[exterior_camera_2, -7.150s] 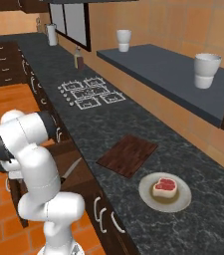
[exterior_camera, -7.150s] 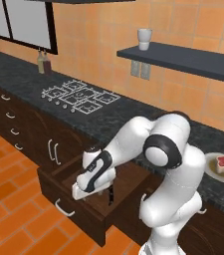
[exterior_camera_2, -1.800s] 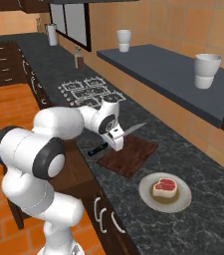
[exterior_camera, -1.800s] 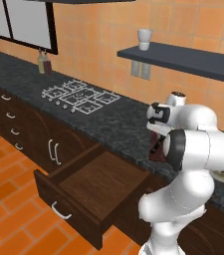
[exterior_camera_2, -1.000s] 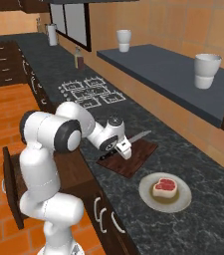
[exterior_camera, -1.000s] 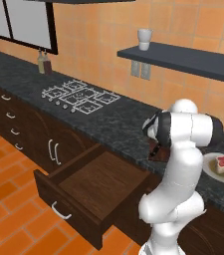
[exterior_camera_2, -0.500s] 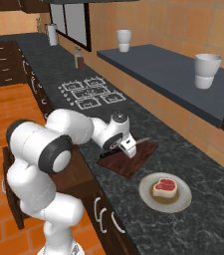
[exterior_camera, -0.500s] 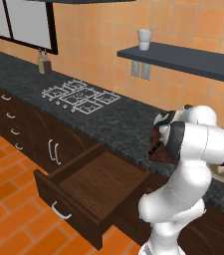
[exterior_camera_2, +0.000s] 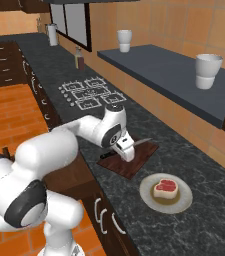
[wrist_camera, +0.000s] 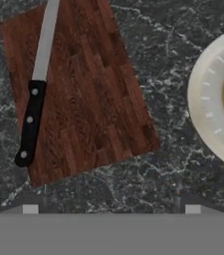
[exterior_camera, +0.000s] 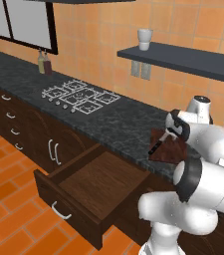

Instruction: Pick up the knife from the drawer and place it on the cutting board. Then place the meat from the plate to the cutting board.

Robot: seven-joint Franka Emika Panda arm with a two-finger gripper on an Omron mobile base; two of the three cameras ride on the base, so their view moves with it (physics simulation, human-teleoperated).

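My knife (wrist_camera: 33,99) lies flat on the cutting board (wrist_camera: 91,94) — meat (exterior_camera_2: 165,187) on the plate (exterior_camera_2: 180,204), drawer (exterior_camera: 91,194) open.

The knife (wrist_camera: 34,94) has left the open drawer (exterior_camera: 91,191) and now lies released along one long edge of the cutting board (wrist_camera: 91,94). The gripper (exterior_camera_2: 125,151) has let go and hovers above the counter beside the board.

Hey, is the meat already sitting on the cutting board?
No, the meat lies on the plate, beside the cutting board, which bears just the knife.
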